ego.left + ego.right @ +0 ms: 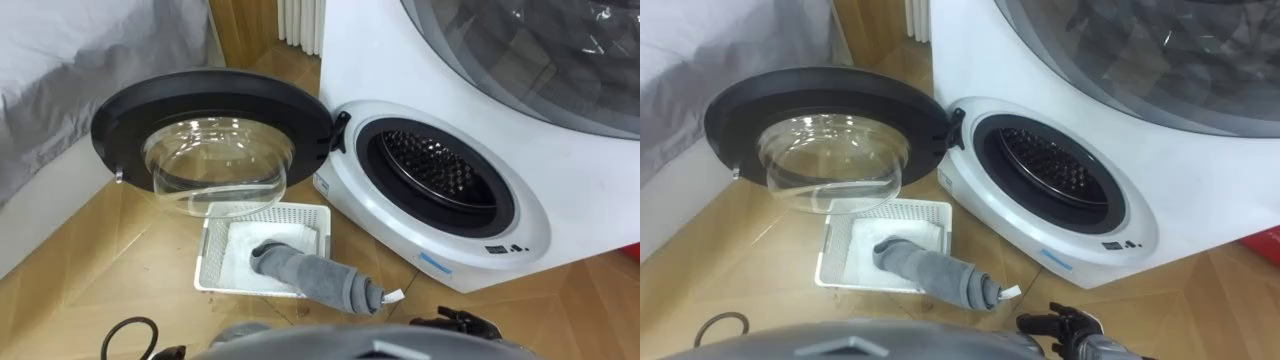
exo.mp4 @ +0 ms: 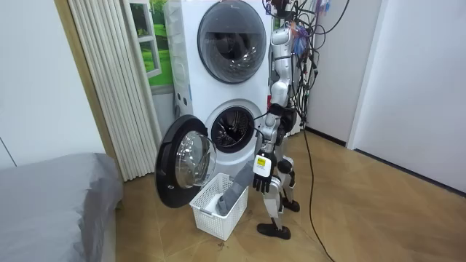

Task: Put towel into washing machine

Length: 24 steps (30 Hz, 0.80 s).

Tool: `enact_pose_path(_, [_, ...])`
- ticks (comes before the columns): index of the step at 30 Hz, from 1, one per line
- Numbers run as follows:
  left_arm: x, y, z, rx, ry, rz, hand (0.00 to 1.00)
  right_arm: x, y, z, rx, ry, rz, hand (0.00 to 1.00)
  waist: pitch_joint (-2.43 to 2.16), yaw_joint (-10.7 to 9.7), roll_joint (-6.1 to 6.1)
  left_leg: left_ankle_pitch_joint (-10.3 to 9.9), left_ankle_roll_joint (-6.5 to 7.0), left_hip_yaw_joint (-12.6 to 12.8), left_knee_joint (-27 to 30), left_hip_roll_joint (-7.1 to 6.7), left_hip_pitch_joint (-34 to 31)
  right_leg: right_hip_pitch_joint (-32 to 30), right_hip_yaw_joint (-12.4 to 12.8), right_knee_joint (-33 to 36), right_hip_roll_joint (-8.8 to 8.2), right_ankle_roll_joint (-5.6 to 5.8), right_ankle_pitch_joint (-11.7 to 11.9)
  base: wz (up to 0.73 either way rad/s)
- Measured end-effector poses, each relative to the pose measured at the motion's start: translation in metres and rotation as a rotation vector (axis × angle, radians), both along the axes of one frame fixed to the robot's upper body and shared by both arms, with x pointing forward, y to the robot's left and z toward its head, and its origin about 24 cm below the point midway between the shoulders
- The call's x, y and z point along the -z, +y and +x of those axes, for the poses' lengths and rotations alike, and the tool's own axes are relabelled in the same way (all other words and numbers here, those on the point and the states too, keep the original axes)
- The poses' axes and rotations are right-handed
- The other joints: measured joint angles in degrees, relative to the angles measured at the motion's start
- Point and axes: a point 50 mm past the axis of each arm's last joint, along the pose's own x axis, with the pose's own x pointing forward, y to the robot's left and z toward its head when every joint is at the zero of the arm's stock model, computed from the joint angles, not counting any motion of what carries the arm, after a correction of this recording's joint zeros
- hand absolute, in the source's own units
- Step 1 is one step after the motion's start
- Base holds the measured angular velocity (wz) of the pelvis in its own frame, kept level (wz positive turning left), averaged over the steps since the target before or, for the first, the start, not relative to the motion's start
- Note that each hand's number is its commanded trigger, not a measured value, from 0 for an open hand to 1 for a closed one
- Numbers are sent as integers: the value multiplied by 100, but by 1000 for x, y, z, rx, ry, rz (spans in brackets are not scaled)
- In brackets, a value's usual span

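Observation:
A grey towel [image 1: 318, 280] lies rolled in a white slatted basket [image 1: 215, 262] on the wooden floor, its near end hanging over the basket's front rim. The basket [image 2: 207, 213] stands under the open round door [image 1: 215, 125] of the lower washing machine. The drum opening [image 1: 437, 168] gapes to the right of the basket. My right hand [image 1: 1062, 324] shows at the bottom edge, right of the towel and apart from it, fingers loosely extended and holding nothing. In the room view I stand beside the basket, my left hand [image 2: 262, 179] hanging open by my thigh.
A second machine [image 2: 231, 33] is stacked above the open one. A grey bed [image 1: 60, 90] sits to the left and a pale curtain [image 2: 109, 80] hangs behind the door. A black cable loop [image 1: 130, 335] shows above the floor at lower left.

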Motion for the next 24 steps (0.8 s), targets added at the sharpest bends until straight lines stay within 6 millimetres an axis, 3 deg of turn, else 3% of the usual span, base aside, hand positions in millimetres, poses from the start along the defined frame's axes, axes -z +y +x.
enact_pose_path(19, [-1,1,6,60,-51,32,0,-1,0,6,-16,-45,4,0,-3,1,-5,1,0,-2,29,0,-103,-102,-26,0,1,-2,1,0])
enact_pose_path(24, [-3,3,23,147,-101,75,0,-2,2,13,-39,-60,3,0,-10,-32,-12,2,2,-51,110,2,-323,-291,-78,19,-1,-17,11,3])
